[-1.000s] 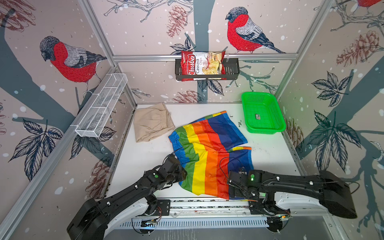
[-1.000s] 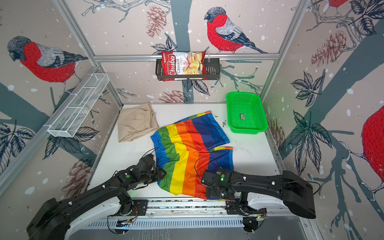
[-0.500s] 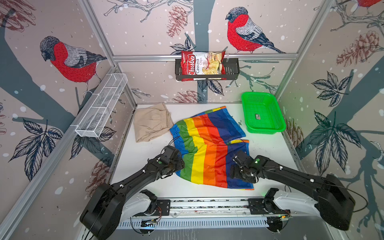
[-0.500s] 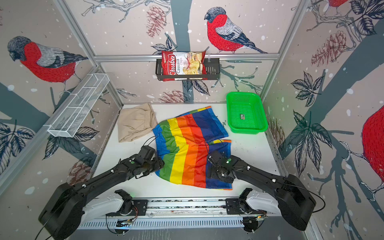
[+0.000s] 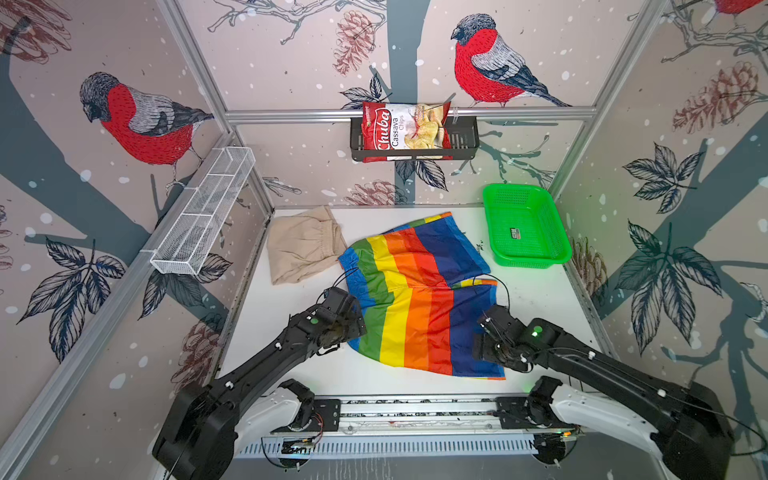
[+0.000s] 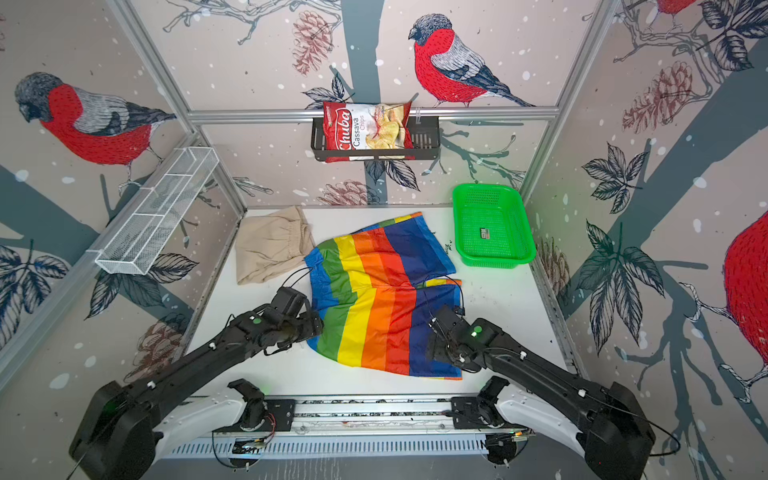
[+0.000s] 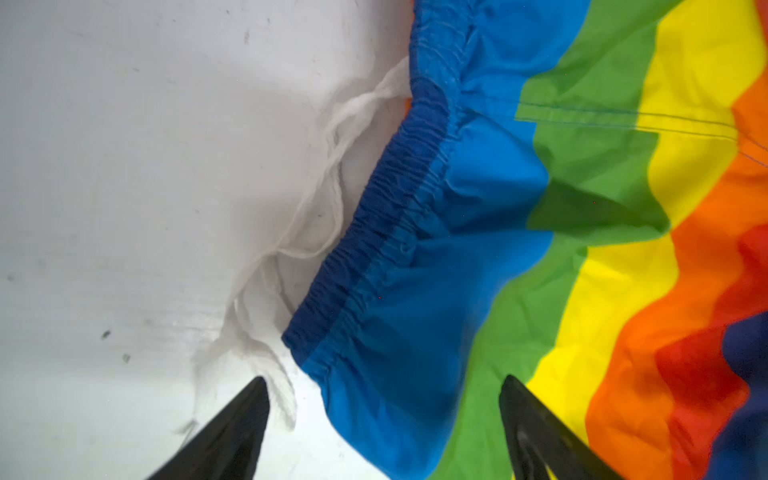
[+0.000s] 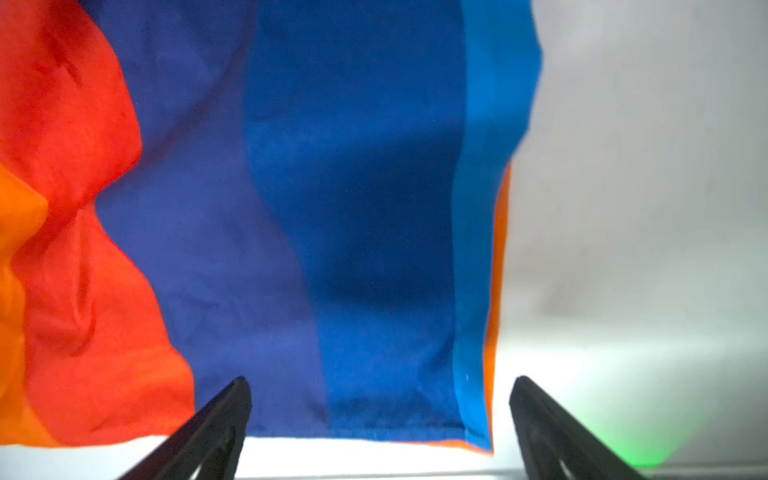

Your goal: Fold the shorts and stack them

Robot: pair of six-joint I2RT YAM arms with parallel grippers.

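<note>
The rainbow shorts [image 5: 415, 299] [image 6: 374, 299] lie spread flat across the middle of the white table [image 5: 540, 299]. The beige shorts [image 5: 303, 245] [image 6: 270, 245] lie in a loose bundle at the back left, just touching them. My left gripper [image 5: 353, 332] [image 6: 313, 328] [image 7: 384, 379] is open, its fingers either side of the blue elastic waistband [image 7: 374, 232]; the white drawstring [image 7: 332, 166] trails on the table beside it. My right gripper [image 5: 484, 357] [image 6: 436, 353] [image 8: 382, 379] is open over the dark-blue hem at the near right corner. Neither holds cloth.
A green plastic basket [image 5: 536, 262] stands at the back right, close to the far leg of the rainbow shorts. A chips bag [image 5: 403, 131] sits in a black rack on the back wall, and a white wire rack [image 5: 203, 216] hangs on the left wall.
The left jaws have opened and let go of the waistband. Both grippers moved away from the front rail, and the rainbow shorts now lie flatter and a little farther back.
</note>
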